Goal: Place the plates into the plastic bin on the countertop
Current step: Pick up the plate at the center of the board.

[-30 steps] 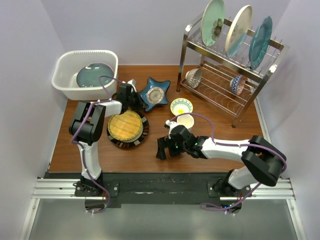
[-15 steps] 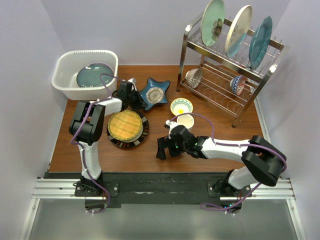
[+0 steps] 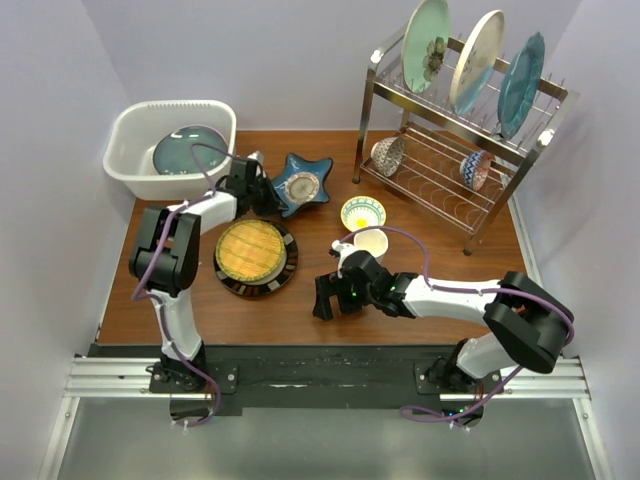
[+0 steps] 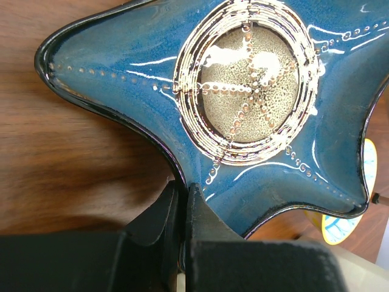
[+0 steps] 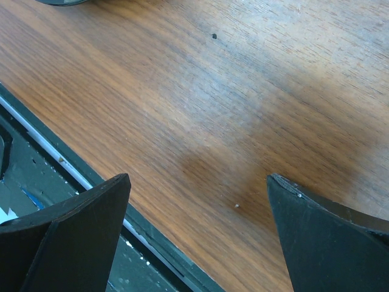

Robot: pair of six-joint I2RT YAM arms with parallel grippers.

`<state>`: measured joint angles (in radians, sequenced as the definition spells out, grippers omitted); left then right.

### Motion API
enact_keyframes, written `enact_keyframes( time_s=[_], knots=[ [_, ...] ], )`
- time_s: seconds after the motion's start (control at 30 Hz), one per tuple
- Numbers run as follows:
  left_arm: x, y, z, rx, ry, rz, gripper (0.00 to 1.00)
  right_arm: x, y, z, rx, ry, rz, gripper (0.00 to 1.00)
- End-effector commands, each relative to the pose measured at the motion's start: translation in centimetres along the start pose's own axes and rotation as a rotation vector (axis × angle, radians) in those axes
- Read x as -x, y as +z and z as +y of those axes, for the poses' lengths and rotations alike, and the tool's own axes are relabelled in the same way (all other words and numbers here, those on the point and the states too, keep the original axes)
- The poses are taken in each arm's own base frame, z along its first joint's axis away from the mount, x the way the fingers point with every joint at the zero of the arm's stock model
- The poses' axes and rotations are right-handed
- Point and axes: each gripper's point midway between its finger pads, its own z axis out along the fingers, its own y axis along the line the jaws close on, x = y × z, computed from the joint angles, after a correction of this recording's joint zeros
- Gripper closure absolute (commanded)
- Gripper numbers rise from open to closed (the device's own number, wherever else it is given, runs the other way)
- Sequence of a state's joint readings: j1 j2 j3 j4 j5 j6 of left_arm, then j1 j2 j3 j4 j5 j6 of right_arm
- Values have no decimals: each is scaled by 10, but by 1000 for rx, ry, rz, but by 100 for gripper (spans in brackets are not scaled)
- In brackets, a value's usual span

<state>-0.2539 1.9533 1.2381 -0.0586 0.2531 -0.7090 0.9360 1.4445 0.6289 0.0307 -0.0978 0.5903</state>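
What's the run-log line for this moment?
left tool: shut on blue star-shaped plate rim | right tool: open over countertop | plastic bin: holds dark teal plate | woven-centre plate: on countertop

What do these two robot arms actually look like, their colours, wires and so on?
The left arm and right arm both mix white tubular links with chunky black joints. A purple cable runs loosely along each. The left tool and right tool are black, each with two flat wedge-shaped fingers.

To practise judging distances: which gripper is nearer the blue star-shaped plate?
Left. The left gripper, jaws shut, grips the rim of the blue star-shaped plate; the right gripper, jaws open, hangs over bare countertop, well apart.
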Motion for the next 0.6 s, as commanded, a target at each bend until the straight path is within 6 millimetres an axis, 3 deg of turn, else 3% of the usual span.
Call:
enact_keyframes(
  time_s=[0.0,0.57],
  knots=[
    [86,-58,-80,-214,109,-248,100,-2,-4,-1,-6,-5,-5,1],
    [109,-107,-116,-262,165,-299,100,1,-8,2,4,3,-19,1]
  ],
)
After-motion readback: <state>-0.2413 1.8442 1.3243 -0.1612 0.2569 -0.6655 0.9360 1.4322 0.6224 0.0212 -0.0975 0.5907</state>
